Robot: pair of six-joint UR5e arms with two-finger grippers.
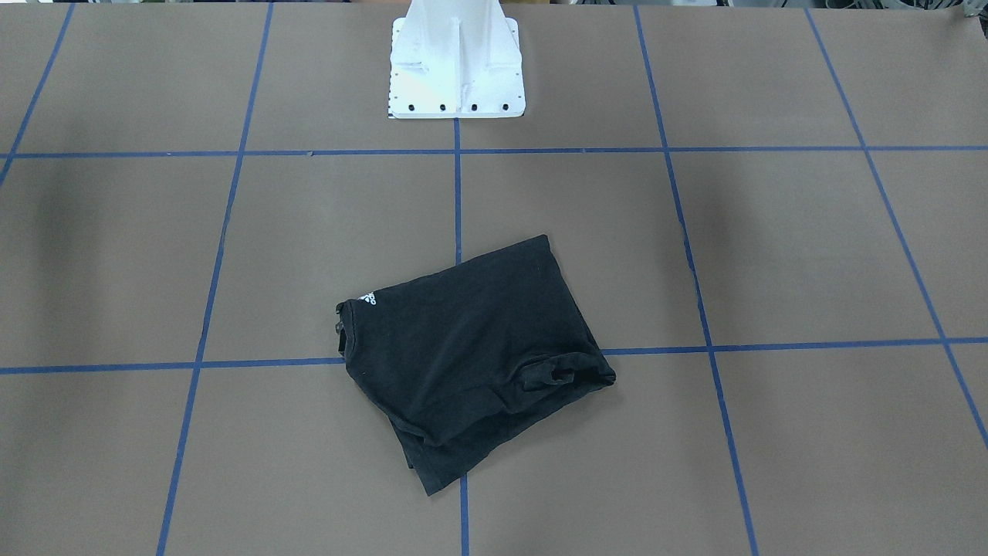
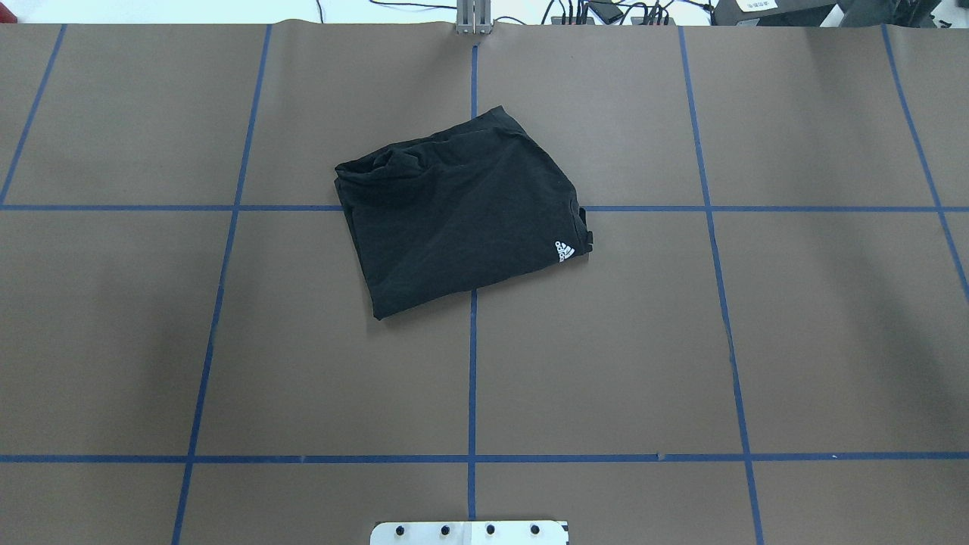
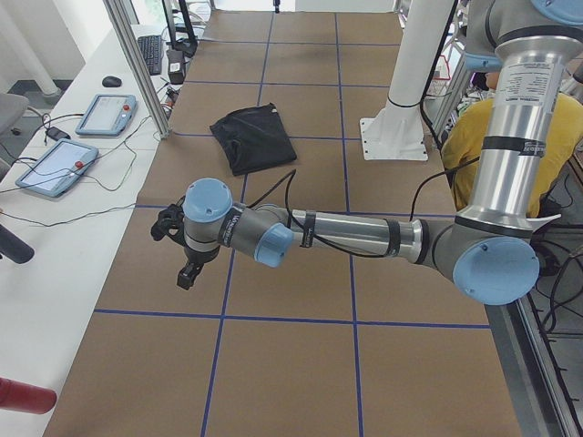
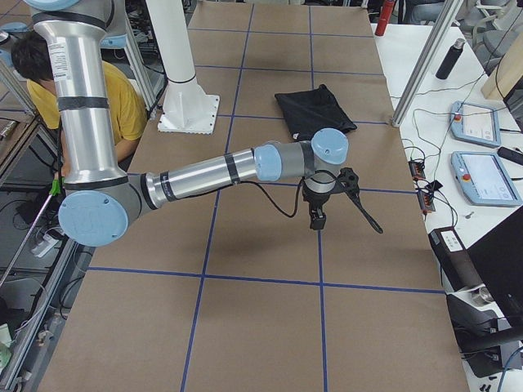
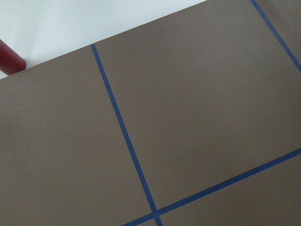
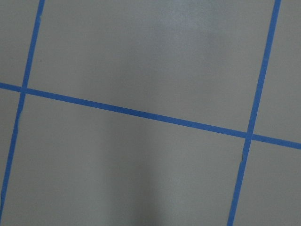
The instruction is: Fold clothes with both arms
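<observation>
On the surface [image 2: 757,341], folded black T-shirt [image 2: 454,212]; left arm [image 3: 346,235], right arm [image 4: 204,173] stretched level, well apart from it; left gripper [image 3: 186,275], right gripper [image 4: 315,217]: open.

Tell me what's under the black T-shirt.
The T-shirt lies on the brown table, covering a crossing of blue tape lines. Its lower folded layers, and anything beneath them, are hidden.

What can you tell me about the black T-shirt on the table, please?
The black T-shirt, soft knit by its look, lies folded into a rough rectangle, flat on the brown table cover, skewed across the blue tape lines near the table's middle. A small white logo shows beside the collar at one corner; cloth bunches at the opposite end. Nothing but the cover touches it.
</observation>
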